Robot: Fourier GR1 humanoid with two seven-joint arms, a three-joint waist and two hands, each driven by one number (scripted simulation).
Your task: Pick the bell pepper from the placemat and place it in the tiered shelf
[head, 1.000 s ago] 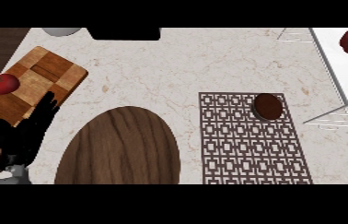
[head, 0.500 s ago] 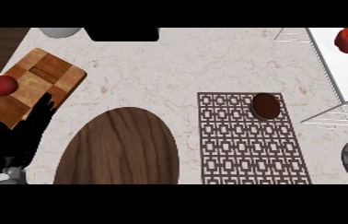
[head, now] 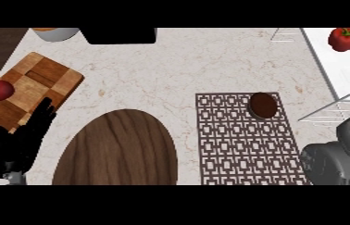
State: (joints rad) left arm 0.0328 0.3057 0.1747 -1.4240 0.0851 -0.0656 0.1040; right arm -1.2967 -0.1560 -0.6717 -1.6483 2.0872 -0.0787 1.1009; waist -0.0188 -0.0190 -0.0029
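Observation:
The bell pepper (head: 263, 105) looks like a dark reddish-brown round thing at the far right corner of the patterned brown placemat (head: 239, 150). The tiered shelf (head: 327, 80) is white with wire sides and stands at the right edge, just beyond the placemat. My left hand (head: 27, 138) rests open at the lower left with its fingers up, far from the pepper. Of my right arm only the grey forearm (head: 328, 160) shows, at the lower right beside the placemat's near right corner. Its hand is outside the picture.
A red fruit (head: 340, 39) lies on the shelf at the top right. A checkered wooden cutting board (head: 37, 85) with a red thing (head: 4, 89) on it lies at the left. An oval wooden board (head: 120, 147) lies in front. A bowl (head: 54, 33) and a black object (head: 120, 35) stand at the back.
My grey right forearm has come up into view at the lower right, toward the placemat. The left hand has stayed put, and the pepper has not moved on the placemat.

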